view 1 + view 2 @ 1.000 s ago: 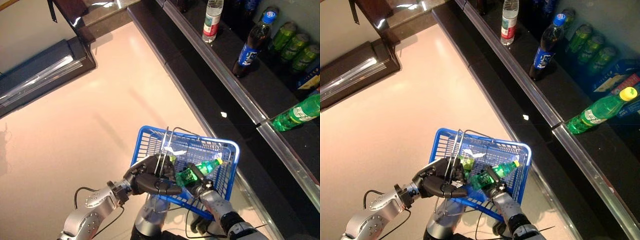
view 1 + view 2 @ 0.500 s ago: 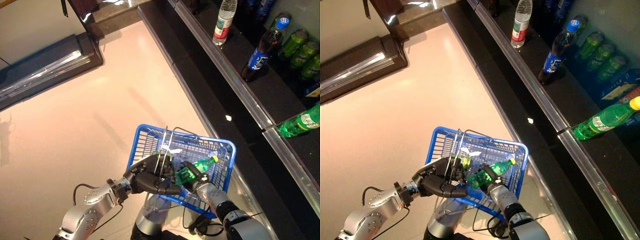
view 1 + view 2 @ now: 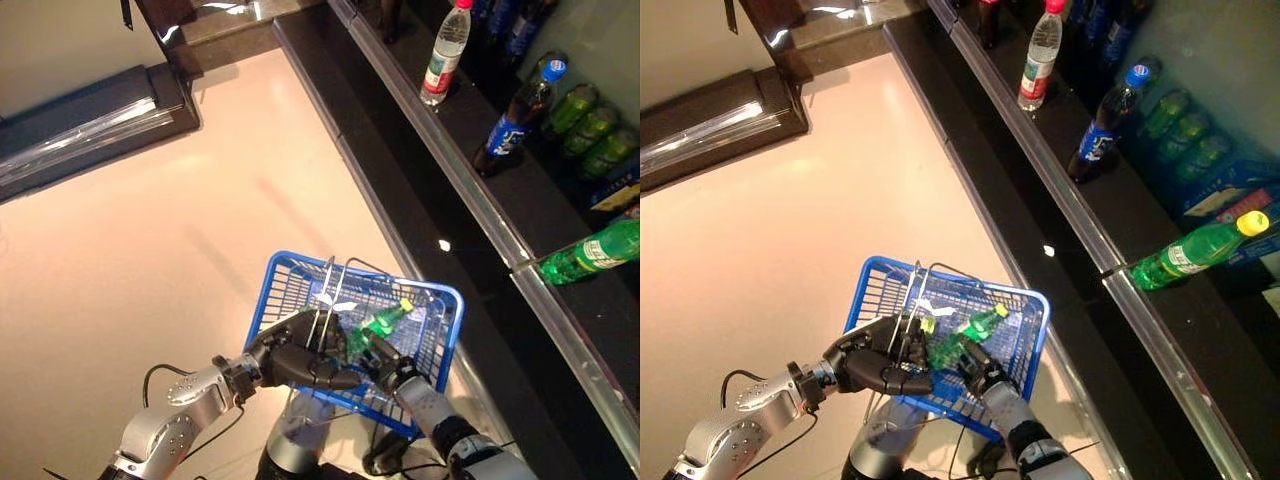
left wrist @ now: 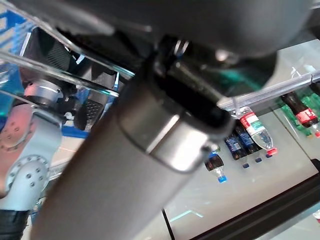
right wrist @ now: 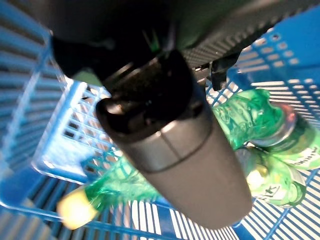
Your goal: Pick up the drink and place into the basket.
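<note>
My left hand (image 3: pixel 300 360) is shut on the thin wire handles of the blue basket (image 3: pixel 447 300), held up in front of me. My right hand (image 3: pixel 388 364) is inside the basket, letting go of a green bottle (image 3: pixel 380 322) with a yellow cap, which tilts up over the basket's inside. In the right wrist view the green bottle (image 5: pixel 112 192) shows behind my thumb (image 5: pixel 170 150), with other green drinks (image 5: pixel 272 145) lying on the basket's floor (image 5: pixel 60 160). The basket and hands also show in the right eye view (image 3: pixel 1025 305).
A dark shelf with a metal front rail (image 3: pixel 470 190) runs along the right. On it stand a clear bottle with a red label (image 3: pixel 443 62), a dark bottle with a blue label (image 3: pixel 512 125) and green drinks (image 3: pixel 590 125). A green bottle (image 3: pixel 592 255) stands further along. A dark counter (image 3: pixel 90 110) stands at the upper left.
My right hand has lowered the green bottle deeper into the blue basket, closer to my left hand. The camera has shifted slightly; the basket stays held up.
</note>
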You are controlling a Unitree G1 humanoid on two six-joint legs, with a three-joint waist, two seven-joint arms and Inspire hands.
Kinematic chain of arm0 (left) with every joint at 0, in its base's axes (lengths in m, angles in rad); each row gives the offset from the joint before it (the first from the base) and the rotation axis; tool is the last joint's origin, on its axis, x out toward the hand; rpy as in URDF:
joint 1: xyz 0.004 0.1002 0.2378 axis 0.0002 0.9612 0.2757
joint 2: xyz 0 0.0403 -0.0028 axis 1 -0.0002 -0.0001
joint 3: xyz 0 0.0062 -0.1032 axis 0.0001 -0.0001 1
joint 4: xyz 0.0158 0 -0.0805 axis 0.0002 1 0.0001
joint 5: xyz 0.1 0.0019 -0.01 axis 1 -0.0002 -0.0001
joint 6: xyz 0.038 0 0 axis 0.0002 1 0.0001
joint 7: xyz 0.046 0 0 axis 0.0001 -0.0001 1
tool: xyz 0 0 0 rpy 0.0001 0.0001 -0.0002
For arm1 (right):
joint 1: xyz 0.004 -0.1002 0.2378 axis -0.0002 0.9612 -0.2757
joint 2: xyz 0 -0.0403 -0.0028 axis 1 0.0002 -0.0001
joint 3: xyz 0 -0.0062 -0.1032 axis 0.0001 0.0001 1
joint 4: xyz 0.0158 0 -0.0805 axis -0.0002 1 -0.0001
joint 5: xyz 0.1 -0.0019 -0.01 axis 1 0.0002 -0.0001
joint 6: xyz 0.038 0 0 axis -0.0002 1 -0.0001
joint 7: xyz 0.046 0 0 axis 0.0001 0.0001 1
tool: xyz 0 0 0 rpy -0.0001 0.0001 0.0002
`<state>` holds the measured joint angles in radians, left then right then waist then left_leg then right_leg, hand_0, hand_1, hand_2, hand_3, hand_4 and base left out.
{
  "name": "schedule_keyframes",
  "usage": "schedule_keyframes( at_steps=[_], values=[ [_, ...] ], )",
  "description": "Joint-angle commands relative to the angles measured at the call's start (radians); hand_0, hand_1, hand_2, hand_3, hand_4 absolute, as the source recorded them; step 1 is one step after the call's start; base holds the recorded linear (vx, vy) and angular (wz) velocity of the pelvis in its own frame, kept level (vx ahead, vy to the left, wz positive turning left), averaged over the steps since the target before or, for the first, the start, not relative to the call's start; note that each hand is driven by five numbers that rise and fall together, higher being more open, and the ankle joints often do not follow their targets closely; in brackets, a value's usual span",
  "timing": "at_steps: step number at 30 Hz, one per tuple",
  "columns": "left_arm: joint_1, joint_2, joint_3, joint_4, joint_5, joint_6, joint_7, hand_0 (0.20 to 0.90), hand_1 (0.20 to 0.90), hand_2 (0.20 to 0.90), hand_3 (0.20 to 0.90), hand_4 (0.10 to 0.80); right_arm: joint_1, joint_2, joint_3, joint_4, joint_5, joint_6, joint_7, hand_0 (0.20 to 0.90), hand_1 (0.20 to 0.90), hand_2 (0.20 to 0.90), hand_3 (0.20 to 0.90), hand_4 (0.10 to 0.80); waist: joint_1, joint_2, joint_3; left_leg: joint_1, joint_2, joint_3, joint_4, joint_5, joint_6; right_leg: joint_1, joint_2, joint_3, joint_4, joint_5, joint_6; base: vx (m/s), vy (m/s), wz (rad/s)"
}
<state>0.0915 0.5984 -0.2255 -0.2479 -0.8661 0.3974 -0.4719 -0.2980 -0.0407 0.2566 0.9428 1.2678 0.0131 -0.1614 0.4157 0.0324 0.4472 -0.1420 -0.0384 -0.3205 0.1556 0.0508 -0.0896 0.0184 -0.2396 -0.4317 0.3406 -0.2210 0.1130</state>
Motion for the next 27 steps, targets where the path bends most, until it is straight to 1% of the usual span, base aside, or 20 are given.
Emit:
schedule_keyframes(
  at_steps=[1,3,4,7,9,12,13,16,19,20,21,23,24,25,27],
  values=[
    [-0.006,-0.062,0.062,-0.299,-0.15,-0.14,-0.134,0.3,0.3,0.3,0.2,0.1,0.073,0.042,0.057,-0.135,0.016,-0.052,0.018,0.9,0.9,0.9,0.9,0.8,0.01,-0.009,-0.094,-0.02,0.003,0.054,0.053,-0.036,0.081,0.046,0.067,0.015,-0.123,0.154,-0.07,0.009,-0.071,0.0],
    [0.016,-0.053,0.082,-0.287,-0.144,-0.149,-0.143,0.3,0.3,0.3,0.2,0.1,0.129,0.041,0.093,-0.248,0.013,-0.085,0.005,0.9,0.9,0.9,0.9,0.8,0.004,-0.019,-0.094,-0.014,0.011,0.063,0.054,-0.041,0.078,0.048,0.072,0.02,-0.12,0.151,-0.068,0.002,-0.05,0.0],
    [0.017,-0.054,0.082,-0.287,-0.144,-0.149,-0.143,0.3,0.3,0.3,0.2,0.1,0.131,0.041,0.094,-0.25,0.013,-0.085,0.003,0.9,0.9,0.9,0.9,0.8,0.002,-0.02,-0.098,-0.017,0.01,0.061,0.051,-0.035,0.079,0.046,0.072,0.018,-0.123,0.156,-0.068,0.0,0.0,0.0],
    [0.068,-0.05,0.12,-0.267,-0.125,-0.164,-0.154,0.3,0.3,0.3,0.2,0.1,0.235,0.03,0.137,-0.45,-0.015,-0.124,-0.003,0.9,0.9,0.9,0.9,0.8,-0.017,-0.038,-0.108,-0.009,0.025,0.076,0.044,-0.034,0.077,0.049,0.082,0.024,-0.127,0.157,-0.062,0.022,-0.04,-0.03],
    [0.101,-0.054,0.143,-0.255,-0.108,-0.165,-0.145,0.3,0.3,0.3,0.2,0.1,0.29,0.025,0.15,-0.547,-0.078,-0.122,-0.017,0.9,0.9,0.9,0.9,0.8,-0.032,-0.05,-0.119,-0.001,0.032,0.084,0.037,-0.03,0.076,0.052,0.089,0.03,-0.131,0.159,-0.059,0.045,-0.027,-0.05],
    [0.148,-0.052,0.166,-0.226,-0.064,-0.179,-0.123,0.3,0.3,0.3,0.2,0.1,0.359,-0.011,0.179,-0.718,-0.112,-0.102,-0.008,0.9,0.9,0.9,0.9,0.8,-0.056,-0.067,-0.137,0.016,0.047,0.101,0.024,-0.025,0.073,0.057,0.099,0.037,-0.137,0.16,-0.055,0.045,-0.022,-0.05],
    [0.156,-0.053,0.169,-0.22,-0.06,-0.184,-0.117,0.3,0.3,0.3,0.2,0.1,0.372,-0.019,0.184,-0.749,-0.12,-0.097,-0.005,0.9,0.9,0.9,0.9,0.8,-0.06,-0.069,-0.14,0.019,0.049,0.104,0.02,-0.024,0.073,0.058,0.101,0.039,-0.139,0.161,-0.054,0.031,-0.006,-0.04],
    [0.214,-0.047,0.194,-0.178,-0.053,-0.226,-0.091,0.3,0.3,0.3,0.2,0.1,0.467,-0.08,0.198,-0.892,-0.155,-0.068,0.07,0.9,0.9,0.9,0.9,0.8,-0.089,-0.079,-0.163,0.037,0.058,0.125,0.002,-0.018,0.073,0.062,0.109,0.051,-0.149,0.163,-0.048,0.035,0.01,-0.16],
    [0.268,-0.044,0.205,-0.136,0.034,-0.299,-0.071,0.3,0.3,0.3,0.2,0.1,0.547,-0.131,0.201,-0.993,-0.159,-0.037,0.142,0.9,0.9,0.9,0.9,0.8,-0.113,-0.086,-0.189,0.054,0.065,0.142,-0.016,-0.014,0.071,0.065,0.112,0.064,-0.16,0.166,-0.041,0.041,0.027,-0.12],
    [0.304,-0.029,0.205,-0.108,0.07,-0.344,-0.039,0.3,0.3,0.3,0.2,0.1,0.588,-0.164,0.194,-1.041,-0.159,-0.02,0.185,0.9,0.9,0.9,0.9,0.8,-0.127,-0.089,-0.204,0.065,0.067,0.151,-0.028,-0.01,0.07,0.068,0.113,0.071,-0.168,0.169,-0.038,0.046,0.081,-0.08],
    [0.336,-0.027,0.202,-0.075,0.094,-0.375,0.021,0.3,0.3,0.3,0.2,0.1,0.627,-0.192,0.18,-1.067,-0.167,0.001,0.25,0.9,0.9,0.9,0.9,0.8,-0.144,-0.089,-0.217,0.076,0.067,0.16,-0.039,-0.006,0.068,0.071,0.113,0.08,-0.176,0.169,-0.035,0.041,0.09,-0.12],
    [0.361,-0.03,0.198,-0.025,0.137,-0.409,0.083,0.3,0.3,0.3,0.2,0.1,0.663,-0.218,0.168,-1.089,-0.188,0.012,0.304,0.9,0.9,0.9,0.9,0.8,-0.162,-0.09,-0.233,0.091,0.067,0.168,-0.055,-0.002,0.069,0.076,0.109,0.09,-0.19,0.173,-0.031,0.021,0.089,-0.17],
    [0.383,-0.044,0.184,0.012,0.178,-0.446,0.123,0.3,0.3,0.3,0.2,0.1,0.685,-0.23,0.154,-1.095,-0.192,0.018,0.355,0.9,0.9,0.9,0.9,0.8,-0.175,-0.087,-0.248,0.104,0.068,0.177,-0.07,0.001,0.07,0.08,0.108,0.097,-0.202,0.175,-0.029,0.017,0.09,-0.2],
    [0.39,-0.047,0.177,0.026,0.191,-0.456,0.148,0.3,0.3,0.3,0.2,0.1,0.692,-0.234,0.148,-1.093,-0.184,0.02,0.381,0.9,0.9,0.9,0.9,0.8,-0.179,-0.087,-0.254,0.11,0.068,0.179,-0.076,0.002,0.07,0.082,0.107,0.101,-0.208,0.177,-0.027,0.018,0.097,-0.21],
    [0.406,-0.072,0.152,0.101,0.246,-0.493,0.279,0.3,0.3,0.3,0.2,0.1,0.716,-0.23,0.128,-1.062,-0.158,0.012,0.458,0.9,0.9,0.9,0.9,0.8,-0.197,-0.086,-0.275,0.131,0.066,0.189,-0.098,0.004,0.073,0.091,0.101,0.114,-0.232,0.186,-0.021,0.001,0.095,-0.23]
  ],
)
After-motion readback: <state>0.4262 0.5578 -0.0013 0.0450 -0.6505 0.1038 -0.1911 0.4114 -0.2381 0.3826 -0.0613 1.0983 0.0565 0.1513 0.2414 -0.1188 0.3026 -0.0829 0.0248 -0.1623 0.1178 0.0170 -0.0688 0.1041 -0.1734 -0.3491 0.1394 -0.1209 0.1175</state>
